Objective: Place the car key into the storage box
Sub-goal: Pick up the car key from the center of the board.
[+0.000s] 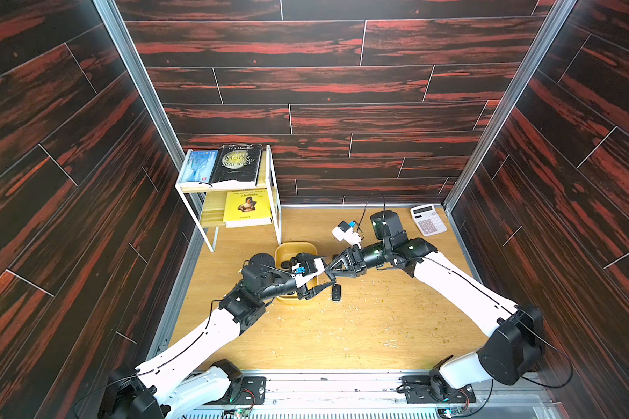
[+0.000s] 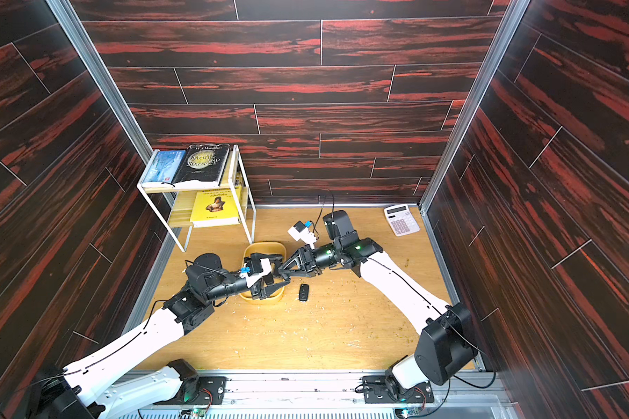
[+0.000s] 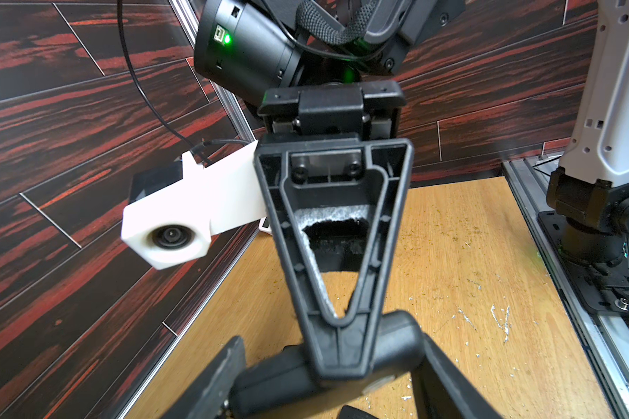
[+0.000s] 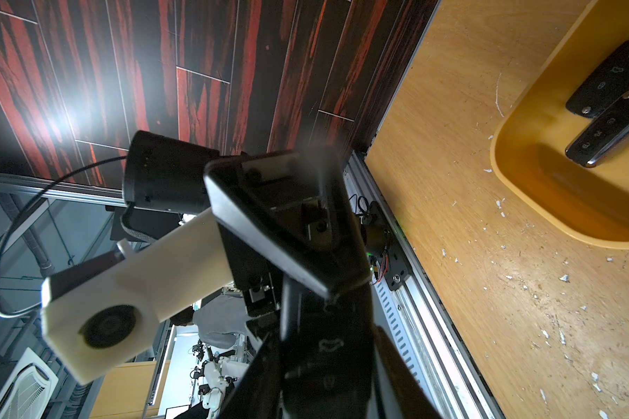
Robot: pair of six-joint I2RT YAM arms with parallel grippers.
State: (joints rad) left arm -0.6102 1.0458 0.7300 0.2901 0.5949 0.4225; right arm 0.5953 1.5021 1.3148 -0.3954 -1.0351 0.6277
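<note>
Car key (image 4: 325, 362) of black plastic, oblong and rounded at the ends with pale button icons on its face, sits between the opening fingers of the right gripper (image 1: 329, 276). It is high above the pale wooden tabletop (image 1: 342, 337) and the shallow yellow plastic storage box (image 4: 545, 203) with rounded corners. The left gripper (image 3: 333, 359) has its black fingers (image 3: 218, 381) at either end of the car key; whether they press on it I cannot tell. Two more black key fobs (image 4: 610, 87) lie inside the storage box, and a fourth black fob (image 1: 336, 293) lies on the tabletop just beside it. In both top views the held car key is lost among the black fingers, and the left gripper covers much of the storage box. The right wrist view shows the car key dark and blurred, cut off at the picture's edge — the storage box likewise — and in the left wrist view the right gripper's finger covers its middle.
</note>
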